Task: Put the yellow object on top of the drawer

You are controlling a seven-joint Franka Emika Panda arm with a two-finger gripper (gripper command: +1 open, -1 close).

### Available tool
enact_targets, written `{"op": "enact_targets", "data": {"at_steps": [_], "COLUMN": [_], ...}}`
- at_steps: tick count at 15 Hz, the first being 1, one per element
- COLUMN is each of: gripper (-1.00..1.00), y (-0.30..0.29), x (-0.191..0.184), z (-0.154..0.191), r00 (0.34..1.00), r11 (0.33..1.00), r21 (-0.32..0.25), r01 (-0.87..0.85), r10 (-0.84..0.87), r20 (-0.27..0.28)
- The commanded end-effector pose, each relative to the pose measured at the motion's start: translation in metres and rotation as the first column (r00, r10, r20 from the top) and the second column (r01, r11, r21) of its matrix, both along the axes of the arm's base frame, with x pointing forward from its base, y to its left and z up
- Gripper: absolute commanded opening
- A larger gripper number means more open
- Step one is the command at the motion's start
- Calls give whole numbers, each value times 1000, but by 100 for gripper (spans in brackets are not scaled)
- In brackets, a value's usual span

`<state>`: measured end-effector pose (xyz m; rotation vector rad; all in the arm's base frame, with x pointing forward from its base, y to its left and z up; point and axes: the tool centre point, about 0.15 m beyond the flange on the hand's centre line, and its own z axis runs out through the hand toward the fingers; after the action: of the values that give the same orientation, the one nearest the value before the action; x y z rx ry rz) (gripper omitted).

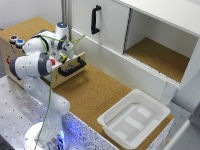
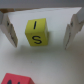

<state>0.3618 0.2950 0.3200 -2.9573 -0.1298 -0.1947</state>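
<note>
Yellow object [image 2: 36, 32] between spread fingers [image 2: 8, 30], red piece [image 2: 15, 79] cut off

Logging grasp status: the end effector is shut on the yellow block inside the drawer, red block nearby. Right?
Not shut. The wrist view shows the end effector open, a finger either side of the yellow block with gaps. The red block is nearby.

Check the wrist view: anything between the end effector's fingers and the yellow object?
Nothing: bare gaps separate the yellow object from both fingers of the end effector.
</note>
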Motion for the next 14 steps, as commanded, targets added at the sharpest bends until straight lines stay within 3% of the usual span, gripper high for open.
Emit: {"op": "enact_targets", "data": {"at_steps": [1, 5, 9, 14], "gripper": [100, 100, 100, 100], "y": [15, 32, 39, 32], "x": [33, 31, 38, 44], "z": [1, 17, 8, -7], "r00": [999, 999, 998, 996], "r11": [990, 966, 955, 956], "r21": [-140, -259, -295, -293], "r01": [0, -22, -34, -10], "r10": [-7, 14, 17, -15], "r20": [-44, -34, -60, -84]}}
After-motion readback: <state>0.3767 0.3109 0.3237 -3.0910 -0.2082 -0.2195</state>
